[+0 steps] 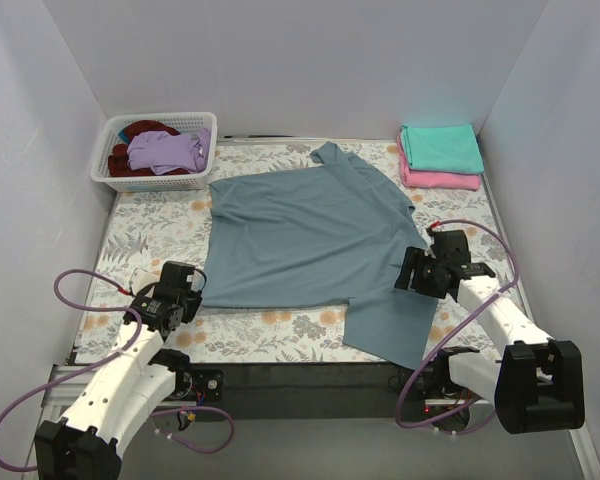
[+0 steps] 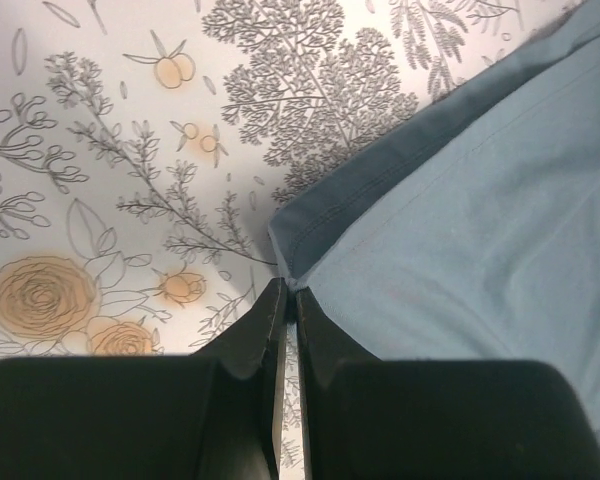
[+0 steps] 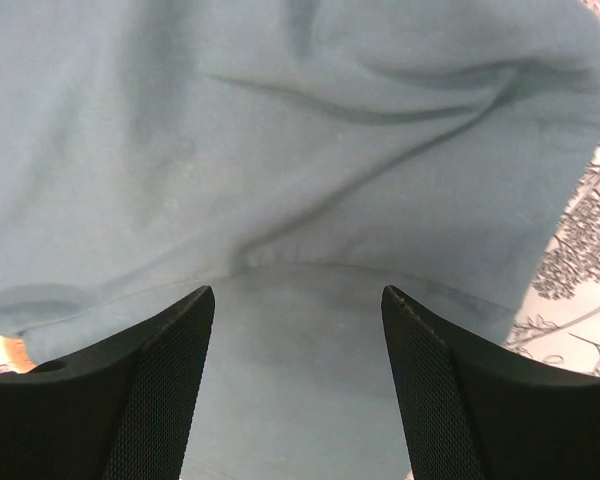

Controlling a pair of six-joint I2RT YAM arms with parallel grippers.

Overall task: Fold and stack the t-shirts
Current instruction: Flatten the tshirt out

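Top external view, left to right: a white basket (image 1: 108, 150) in the far-left corner holds a lilac t-shirt (image 1: 170, 150) and a dark red t-shirt (image 1: 120, 165). The left gripper (image 2: 288, 292) sits at the slate blue-grey t-shirt's (image 1: 300, 230) near-left hem corner, closed to a sliver (cloth caught or not, cannot tell), with bare floral worktop (image 1: 160, 225) to its left. The shirt is spread mid-worktop, its near-right flap reaching the near edge. The right gripper (image 3: 298, 295) hovers wide over its right side. Far right, a folded teal t-shirt (image 1: 440, 147) sits on a pink t-shirt (image 1: 440, 180).
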